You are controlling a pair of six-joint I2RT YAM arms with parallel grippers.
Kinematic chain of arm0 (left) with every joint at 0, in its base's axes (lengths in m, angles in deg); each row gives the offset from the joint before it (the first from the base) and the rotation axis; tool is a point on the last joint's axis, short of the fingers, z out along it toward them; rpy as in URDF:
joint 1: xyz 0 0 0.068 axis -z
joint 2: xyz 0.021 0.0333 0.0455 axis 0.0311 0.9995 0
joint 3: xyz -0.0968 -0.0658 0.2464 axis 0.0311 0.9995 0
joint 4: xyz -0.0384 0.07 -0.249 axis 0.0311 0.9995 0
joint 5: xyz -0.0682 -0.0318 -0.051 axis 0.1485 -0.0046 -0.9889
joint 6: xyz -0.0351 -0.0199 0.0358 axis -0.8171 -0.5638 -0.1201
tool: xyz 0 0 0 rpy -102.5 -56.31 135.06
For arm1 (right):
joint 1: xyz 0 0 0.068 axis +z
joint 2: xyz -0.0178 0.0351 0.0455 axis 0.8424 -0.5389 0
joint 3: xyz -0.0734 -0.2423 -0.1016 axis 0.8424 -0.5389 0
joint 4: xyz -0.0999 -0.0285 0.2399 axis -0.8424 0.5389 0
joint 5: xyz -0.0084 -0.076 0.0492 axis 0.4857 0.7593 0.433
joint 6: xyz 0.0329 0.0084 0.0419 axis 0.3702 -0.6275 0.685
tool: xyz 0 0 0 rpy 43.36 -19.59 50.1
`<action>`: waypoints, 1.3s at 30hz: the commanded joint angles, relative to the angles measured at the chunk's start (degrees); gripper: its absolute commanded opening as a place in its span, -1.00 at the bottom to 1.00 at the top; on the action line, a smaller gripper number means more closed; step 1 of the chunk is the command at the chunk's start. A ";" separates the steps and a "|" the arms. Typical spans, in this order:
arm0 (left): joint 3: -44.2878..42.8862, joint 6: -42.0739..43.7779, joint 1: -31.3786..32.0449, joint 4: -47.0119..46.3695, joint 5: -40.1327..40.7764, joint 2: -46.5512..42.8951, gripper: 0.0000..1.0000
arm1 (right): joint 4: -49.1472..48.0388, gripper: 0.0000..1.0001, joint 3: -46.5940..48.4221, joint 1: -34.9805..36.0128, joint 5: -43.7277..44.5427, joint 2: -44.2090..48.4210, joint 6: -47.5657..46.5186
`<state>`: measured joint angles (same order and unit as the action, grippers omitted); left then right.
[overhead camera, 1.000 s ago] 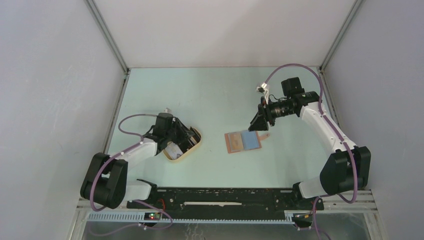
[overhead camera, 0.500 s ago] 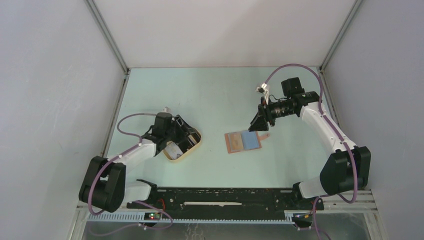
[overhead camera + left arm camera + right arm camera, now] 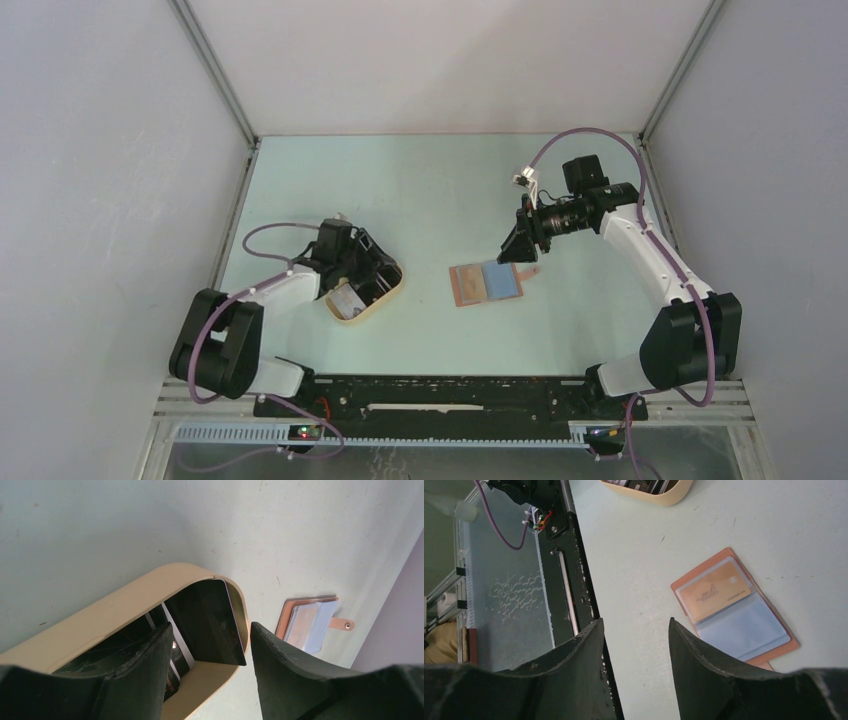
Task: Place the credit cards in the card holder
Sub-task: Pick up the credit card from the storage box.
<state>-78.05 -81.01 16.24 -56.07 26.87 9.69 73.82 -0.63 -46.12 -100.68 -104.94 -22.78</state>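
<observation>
Left wrist view: the left gripper point(image 3: 211, 632) has its fingers spread over the tan tray point(image 3: 115, 611), a black card point(image 3: 207, 605) standing between them, not pinched. The right gripper point(image 3: 636, 627) is spread too, holding nothing, near the open card holder point(image 3: 749, 630) with an orange card point(image 3: 716, 596) inside.

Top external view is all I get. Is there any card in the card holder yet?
Observer: Yes. The right wrist view shows an orange card in one pocket of the open card holder.
Operator: And the other pocket?
Observer: Pale blue, and it looks empty.
Operator: Is the left end effector holding anything?
Observer: No. It is open over the tan tray. A black card stands at the tray's rounded end, between the fingers.
</observation>
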 commanded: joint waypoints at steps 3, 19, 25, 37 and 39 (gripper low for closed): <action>-3.48 0.61 0.55 1.26 1.18 1.37 0.25 | 0.61 0.19 0.32 -0.37 -1.58 0.91 -1.12; -3.97 1.10 0.78 3.34 3.37 3.89 -0.02 | 0.83 0.19 0.32 -0.37 -1.75 0.92 -1.32; -2.46 1.24 0.80 4.61 4.33 1.07 -0.10 | 0.86 0.19 0.32 -0.37 -1.85 0.99 -1.31; -0.51 2.47 0.79 8.23 6.12 -4.05 -0.20 | 0.77 0.19 0.32 -0.37 -2.06 1.27 -1.15; -0.37 2.63 0.83 8.21 6.22 -3.50 -0.20 | 0.78 0.19 0.32 -0.37 -2.03 1.31 -1.08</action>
<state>-80.34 -80.01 16.96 -49.05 31.46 7.15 74.38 -0.63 -46.12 -101.12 -104.94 -23.06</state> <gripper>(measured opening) 0.403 0.593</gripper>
